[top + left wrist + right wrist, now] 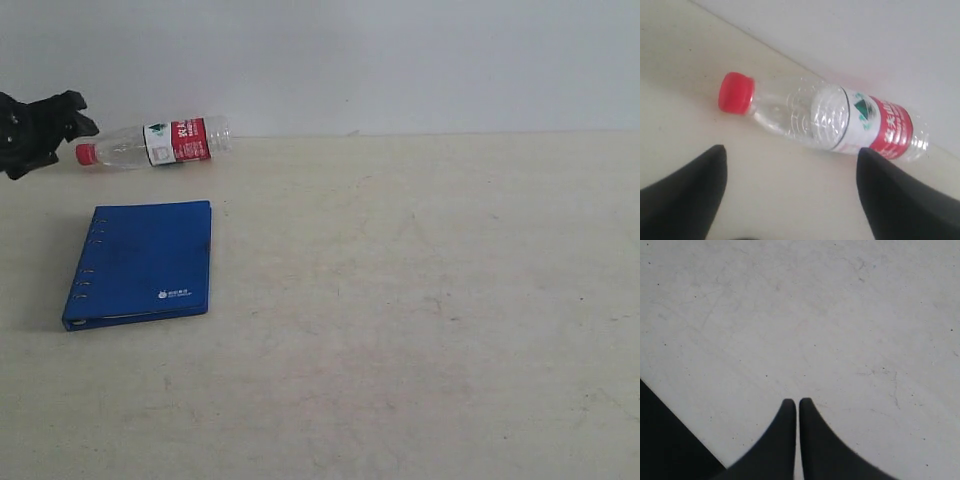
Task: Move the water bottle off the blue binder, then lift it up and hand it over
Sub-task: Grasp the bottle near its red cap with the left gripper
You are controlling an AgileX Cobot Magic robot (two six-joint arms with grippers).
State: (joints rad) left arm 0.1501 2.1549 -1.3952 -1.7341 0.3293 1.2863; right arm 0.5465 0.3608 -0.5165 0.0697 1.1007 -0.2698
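The water bottle lies on its side on the table near the back wall, red cap toward the left, beyond the far edge of the blue binder. The binder lies flat and closed, nothing on its cover. My left gripper hovers open just left of the bottle's cap. In the left wrist view the bottle lies just beyond my open left gripper, apart from both fingers. My right gripper is shut over bare table with nothing in it; the exterior view does not show it.
The beige table stretches right and forward of the binder. A white wall rises right behind the bottle. A dark edge fills one corner of the right wrist view.
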